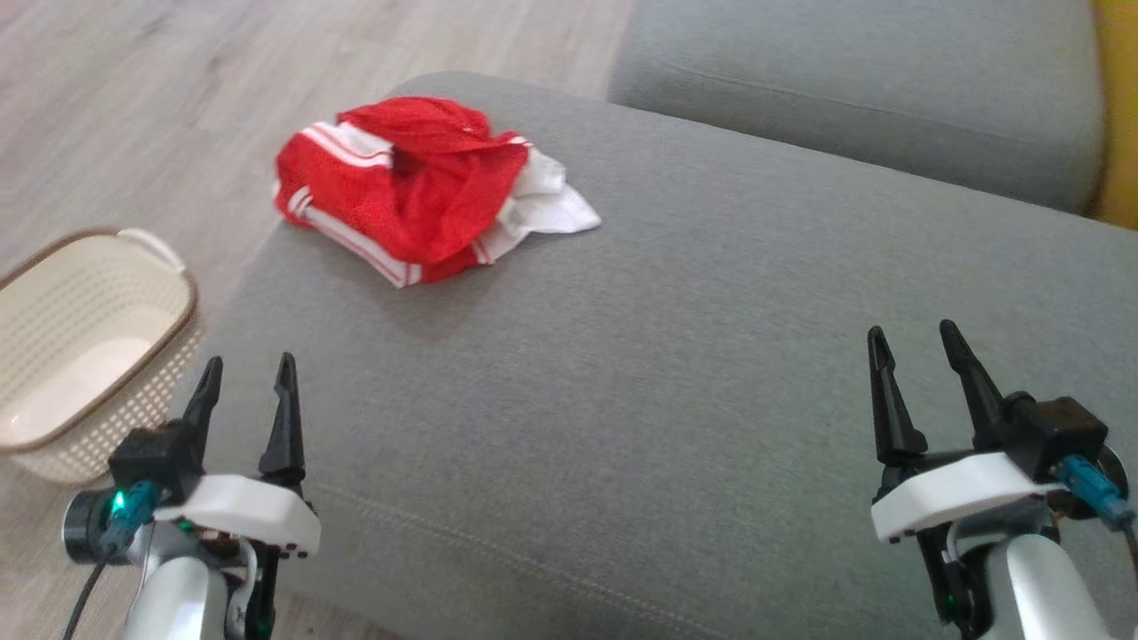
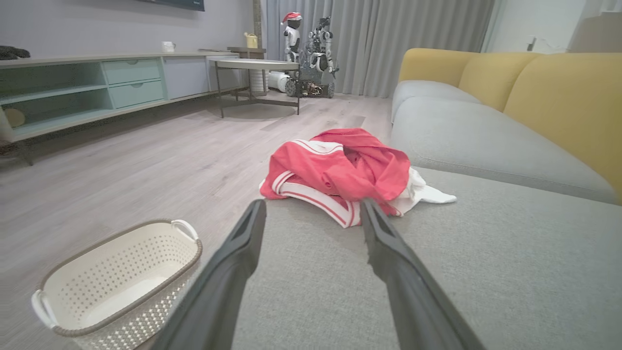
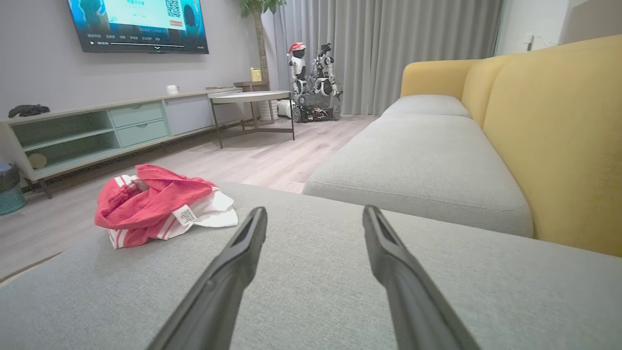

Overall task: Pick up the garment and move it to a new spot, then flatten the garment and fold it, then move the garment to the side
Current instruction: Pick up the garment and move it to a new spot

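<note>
The garment (image 1: 418,191) is a crumpled red mesh piece with white stripes and a white lining, lying bunched near the far left corner of the grey sofa cushion (image 1: 676,356). It also shows ahead in the left wrist view, garment (image 2: 345,170), and to the left in the right wrist view, garment (image 3: 160,204). My left gripper (image 1: 249,372) hovers open at the cushion's near left edge, well short of the garment. At the near right, my right gripper (image 1: 916,338) is open too, with nothing between its fingers.
A cream perforated basket (image 1: 80,347) stands on the wood floor left of the cushion. A second grey cushion (image 1: 853,80) and the yellow sofa back (image 3: 559,136) lie to the right. A side table (image 3: 252,97), TV cabinet (image 3: 97,126) and small robots (image 3: 316,82) stand across the room.
</note>
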{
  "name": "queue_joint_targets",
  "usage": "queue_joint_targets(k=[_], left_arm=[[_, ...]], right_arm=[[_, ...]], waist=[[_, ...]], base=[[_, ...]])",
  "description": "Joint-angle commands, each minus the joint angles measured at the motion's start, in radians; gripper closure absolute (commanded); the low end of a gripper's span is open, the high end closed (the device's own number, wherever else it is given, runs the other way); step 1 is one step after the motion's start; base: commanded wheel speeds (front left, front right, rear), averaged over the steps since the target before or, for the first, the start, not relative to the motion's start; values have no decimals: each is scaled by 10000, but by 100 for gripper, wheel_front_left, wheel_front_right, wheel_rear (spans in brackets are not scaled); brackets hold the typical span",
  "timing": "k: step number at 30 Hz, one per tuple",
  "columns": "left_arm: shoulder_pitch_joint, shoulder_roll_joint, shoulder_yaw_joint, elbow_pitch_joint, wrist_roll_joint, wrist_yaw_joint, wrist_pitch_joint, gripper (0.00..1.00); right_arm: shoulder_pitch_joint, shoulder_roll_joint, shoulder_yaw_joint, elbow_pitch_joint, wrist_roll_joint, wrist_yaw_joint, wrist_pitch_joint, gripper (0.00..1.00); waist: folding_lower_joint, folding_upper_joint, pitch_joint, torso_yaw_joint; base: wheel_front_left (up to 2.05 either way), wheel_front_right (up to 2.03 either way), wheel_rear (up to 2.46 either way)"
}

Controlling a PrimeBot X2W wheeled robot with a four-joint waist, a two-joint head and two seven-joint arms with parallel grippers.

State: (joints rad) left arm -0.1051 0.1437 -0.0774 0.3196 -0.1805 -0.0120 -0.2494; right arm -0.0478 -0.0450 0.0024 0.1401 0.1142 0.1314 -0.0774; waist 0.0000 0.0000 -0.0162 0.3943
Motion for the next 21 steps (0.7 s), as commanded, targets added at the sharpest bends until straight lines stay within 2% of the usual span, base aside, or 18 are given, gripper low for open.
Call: queue_joint_targets(k=[1,11,21], left_arm=[[-552,201,408,-399,-106,1,-124,0],[-505,108,519,-456,-146,-13,-124,0],[-732,50,664,-460,-238,-115,-124,0]], right_arm=[[-260,-53,216,-400,11,-7,28,0],[-288,-53,246,-380,32,-7,65,0],[-396,-53,308,-557,14,-7,255,0]], waist=[[0,0,27,336],[0,0,71,511],[0,0,442,232]], base=[[0,0,0],[0,0,0],[0,0,0]])
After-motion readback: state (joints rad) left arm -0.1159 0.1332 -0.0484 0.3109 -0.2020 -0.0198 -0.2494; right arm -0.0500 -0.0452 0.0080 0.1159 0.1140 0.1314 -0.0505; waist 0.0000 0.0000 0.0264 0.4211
